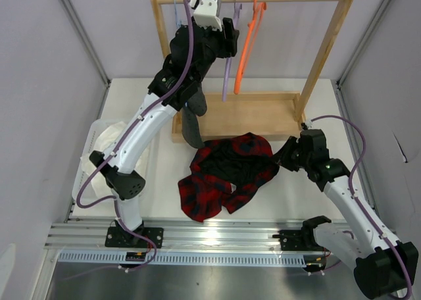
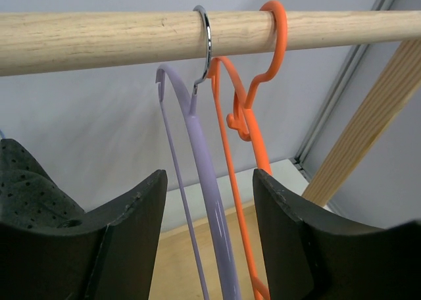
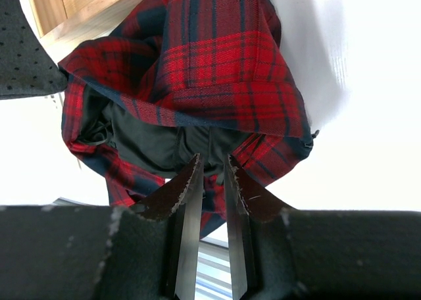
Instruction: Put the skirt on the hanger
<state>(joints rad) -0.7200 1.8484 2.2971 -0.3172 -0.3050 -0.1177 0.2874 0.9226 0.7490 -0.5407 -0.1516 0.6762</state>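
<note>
Left gripper (image 2: 209,181) jaws open, straddling lilac hanger (image 2: 193,116) on wooden rail (image 2: 99,40). Right gripper (image 3: 212,162) jaws narrow, above plaid skirt (image 3: 217,63) edge.

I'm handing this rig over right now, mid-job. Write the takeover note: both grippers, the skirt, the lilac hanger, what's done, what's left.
Left gripper: open, raised to the rail, one jaw on each side of the lilac hanger, not closed on it.
Right gripper: jaws nearly together above the edge of the skirt; no fabric is pinched.
Skirt: crumpled on the table, in front of the wooden rack.
Hanger: hooked on the rail beside the orange hanger.
Done: skirt not hung yet.
Left: grip the hanger, take it down, and get the skirt onto it.
</note>
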